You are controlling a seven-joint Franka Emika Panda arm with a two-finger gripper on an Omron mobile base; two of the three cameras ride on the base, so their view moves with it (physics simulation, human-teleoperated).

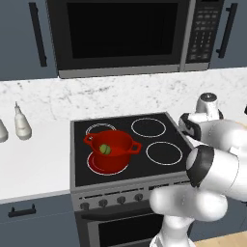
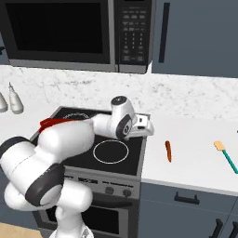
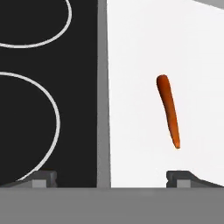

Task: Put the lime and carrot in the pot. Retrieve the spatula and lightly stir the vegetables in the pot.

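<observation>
- Hand view: the carrot (image 3: 168, 110), a thin orange stick tapering to a point, lies flat on the white counter (image 3: 183, 52), just beyond the right-hand finger tip and off the centre line between the two tips.
- Its long axis runs nearly along my line of sight, thick end far, pointed end near, slanted slightly toward the right tip.
- My gripper (image 3: 111, 177) is wide open and holds nothing; the tips straddle the seam between the black glass cooktop (image 3: 26, 113) and the counter.
- Judgement: I must shift toward the carrot's side until it sits between the tips, and the jaws should close across its width, not along its length.
- Right base view: the carrot (image 2: 168, 151) rests on the counter to the right of the stove, with my hand near it above the cooktop's right edge.
- The spatula (image 2: 226, 155), teal-handled with a pale blade, lies further right, well apart from the carrot.
- Left base view: the small round yellow-green lime (image 1: 105, 149) already sits inside the bright red two-handled pot (image 1: 112, 152) on the front left burner.
</observation>
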